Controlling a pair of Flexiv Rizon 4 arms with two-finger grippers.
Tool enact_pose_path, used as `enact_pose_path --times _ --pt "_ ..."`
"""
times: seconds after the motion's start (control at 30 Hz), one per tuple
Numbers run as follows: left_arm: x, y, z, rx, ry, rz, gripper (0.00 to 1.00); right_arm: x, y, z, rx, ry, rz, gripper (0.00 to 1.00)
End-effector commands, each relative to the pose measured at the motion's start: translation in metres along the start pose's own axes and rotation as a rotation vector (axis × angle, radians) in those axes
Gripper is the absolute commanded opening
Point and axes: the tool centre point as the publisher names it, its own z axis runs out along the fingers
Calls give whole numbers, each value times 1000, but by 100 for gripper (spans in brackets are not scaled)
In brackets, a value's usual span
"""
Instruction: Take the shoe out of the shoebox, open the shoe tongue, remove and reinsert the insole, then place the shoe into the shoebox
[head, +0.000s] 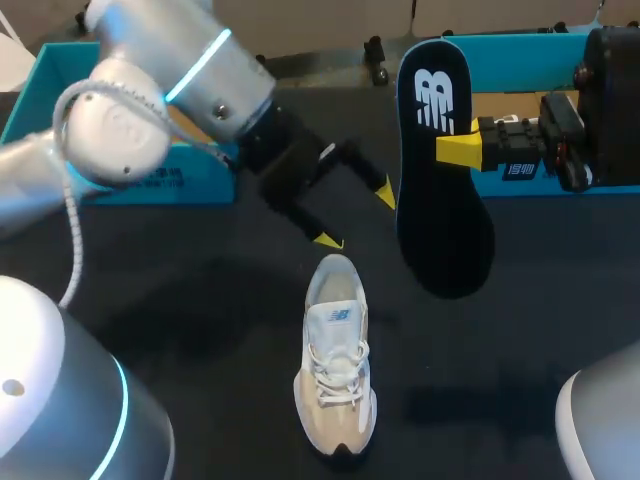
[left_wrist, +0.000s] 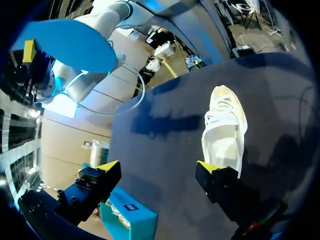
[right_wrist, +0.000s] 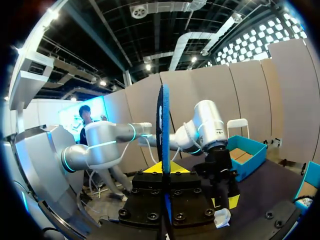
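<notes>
Our left gripper hangs over the black table, jaws spread wide with nothing between them. The white shoe stands upright on the table, its heel just beside one yellow fingertip and its toe pointing away from the gripper. Further right, our right gripper is clamped from both sides on the dark insole, holding it in the air, well apart from the shoe.

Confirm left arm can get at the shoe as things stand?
Probably yes: the left gripper hangs open right by the shoe, nothing between them; the right gripper holds the insole up, clear of it.
</notes>
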Motion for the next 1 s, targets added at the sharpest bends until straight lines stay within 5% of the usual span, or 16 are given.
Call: enact_pose_path --times 0.03,0.2,0.57,1.0 --pt "8 -7 -1 -18 -235 2 100 -4 3 3 5 5 1 0" --pt "8 -7 -1 -18 -235 2 100 -4 3 3 5 5 1 0" --pt "-17 -2 -11 -84 -506 147 100 -4 3 3 5 5 1 0" --pt "-45 19 -33 -94 -626 188 100 -4 3 3 5 5 1 0"
